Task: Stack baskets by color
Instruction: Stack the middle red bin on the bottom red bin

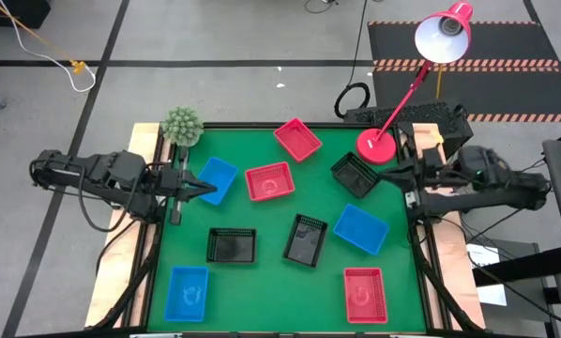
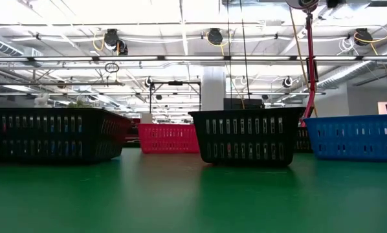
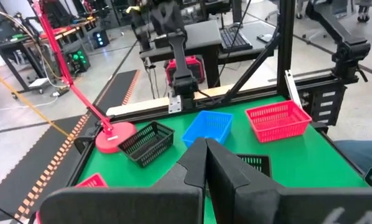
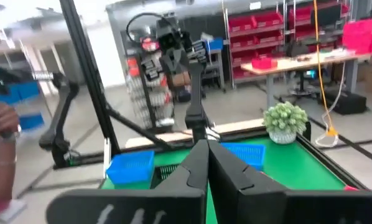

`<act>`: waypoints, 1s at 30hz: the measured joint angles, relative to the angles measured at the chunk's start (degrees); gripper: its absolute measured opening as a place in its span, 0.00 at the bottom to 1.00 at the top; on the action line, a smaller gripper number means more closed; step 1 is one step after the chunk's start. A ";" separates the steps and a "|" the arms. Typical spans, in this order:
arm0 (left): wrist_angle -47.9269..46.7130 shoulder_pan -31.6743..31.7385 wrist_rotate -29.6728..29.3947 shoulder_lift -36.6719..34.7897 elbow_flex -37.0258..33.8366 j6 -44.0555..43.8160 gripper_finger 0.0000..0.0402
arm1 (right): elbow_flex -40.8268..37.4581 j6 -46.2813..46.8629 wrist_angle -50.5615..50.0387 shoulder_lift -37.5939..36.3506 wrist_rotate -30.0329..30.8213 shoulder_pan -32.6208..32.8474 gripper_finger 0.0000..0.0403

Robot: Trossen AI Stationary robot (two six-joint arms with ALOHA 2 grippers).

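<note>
Nine baskets are lying scattered, none stacked, on the green surface (image 1: 262, 282), and each one looks empty inside. The three red ones: one red basket (image 1: 297, 139) is sitting tilted near the far edge, a second red basket (image 1: 268, 180) is lying just in front of it toward the middle, and a third red basket (image 1: 365, 295) is resting at the near right corner. Of the blue ones, one blue basket (image 1: 215, 179) is lying at the left just beside the second red one, another blue basket (image 1: 360, 229) is sitting tilted on the right side, and a third blue basket (image 1: 187, 293) is lying at the near left corner. The black ones are sitting mid-surface: one black basket (image 1: 231, 245) left of centre, a second black basket (image 1: 305, 239) just right of it and apart from it, and a third black basket (image 1: 355, 174) up by the round base of the red lamp (image 1: 377, 145).

A small green potted plant (image 1: 181, 125) is standing at the far left corner.

The left pincer (image 1: 208, 189) is hovering clenched at the left edge of the blue basket there, grasping nothing. The right pincer (image 1: 389, 173) is moving clenched and empty at the right edge, near the lamp base.
</note>
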 joint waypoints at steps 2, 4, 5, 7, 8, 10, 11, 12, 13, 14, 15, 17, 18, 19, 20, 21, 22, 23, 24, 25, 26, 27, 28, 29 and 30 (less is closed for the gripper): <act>0.00 0.00 -0.04 0.00 0.00 -0.09 0.02 | 5.31 -0.56 -3.75 4.39 -0.04 0.00 0.00; 0.00 0.00 -0.04 0.00 0.00 -0.42 0.02 | 9.83 -1.46 -5.98 8.08 -0.05 0.00 0.00; 0.00 0.00 -0.05 0.00 0.00 -0.54 0.02 | 11.89 -1.66 -6.66 9.91 -0.06 0.00 0.00; 0.00 0.00 -0.07 0.00 0.00 -0.95 0.02 | 15.04 -2.37 -8.07 13.11 -0.06 0.00 0.00; 0.00 0.00 -0.13 0.00 0.00 -1.14 0.02 | 16.17 -2.84 -8.15 14.52 -0.06 0.00 0.00; 0.34 0.00 -0.84 0.41 0.00 -1.51 0.02 | 17.30 -3.35 -7.56 17.00 -0.08 0.00 0.00; 0.87 0.00 -1.58 0.79 0.00 -1.72 0.02 | 17.32 -3.37 -7.52 18.02 -0.08 0.00 0.00; 1.08 0.00 -2.36 1.19 0.00 -1.78 0.02 | 17.29 -3.22 -7.62 18.92 -0.06 0.00 0.00; 1.08 0.00 -2.81 1.78 0.00 -1.84 0.02 | 17.29 -3.01 -7.57 19.85 -0.08 0.00 0.00; 1.21 0.00 -2.86 2.39 0.00 -1.84 0.02 | 17.29 -2.65 -7.52 20.83 -0.08 0.00 0.00; 1.53 0.00 -2.86 3.17 0.00 -1.83 0.02 | 17.26 -2.06 -7.87 21.74 -0.11 0.01 0.00; 2.07 0.00 -2.86 4.65 0.00 -1.35 0.02 | 17.18 -1.27 -8.13 23.30 -0.26 0.49 0.00; 2.78 0.00 -2.86 5.19 0.06 -0.95 0.02 | 16.96 -1.13 -7.52 23.88 -0.26 0.93 0.00; 2.60 0.00 -2.85 5.78 0.70 -0.79 0.02 | 16.52 -1.10 -7.10 24.39 -0.26 1.43 0.00; 2.46 0.05 -2.85 6.39 1.69 -0.74 0.02 | 15.87 -1.13 -6.63 24.86 -0.26 1.93 0.00; 2.13 0.26 -2.83 6.98 2.83 -0.77 0.02 | 15.20 -1.23 -5.93 25.24 -0.30 2.47 0.00; 0.94 0.47 -2.81 7.61 4.11 -0.91 0.02 | 14.50 -1.24 -5.07 25.59 -0.29 3.01 0.00; -0.66 0.64 -2.80 8.25 5.53 -1.23 0.02 | 13.81 -1.24 -4.58 25.81 -0.25 3.54 0.00; -2.48 0.86 -2.80 8.86 6.89 -1.72 0.02 | 13.16 -1.25 -4.19 25.92 -0.12 4.06 0.00; -4.21 1.08 -2.78 9.51 8.13 -2.26 0.02 | 12.51 -1.38 -3.30 25.91 -0.03 4.49 0.00; -5.44 1.42 -2.69 10.14 9.00 -2.65 0.02 | 11.78 -1.45 -2.12 25.85 0.18 4.92 0.00; -6.06 1.69 -2.67 10.70 9.38 -2.91 0.02 | 10.95 -1.45 -1.28 25.80 0.86 5.40 0.00; -6.10 1.73 -2.71 11.18 9.40 -2.91 0.02 | 10.04 -1.46 -0.82 25.78 1.32 5.88 0.00; -6.08 1.75 -2.73 11.48 9.26 -2.68 0.02 | 9.07 -1.46 -0.24 25.82 1.46 6.28 0.00; -6.13 1.73 -2.74 11.82 8.88 -2.41 0.02 | 8.01 -1.46 0.85 25.89 1.51 6.69 0.00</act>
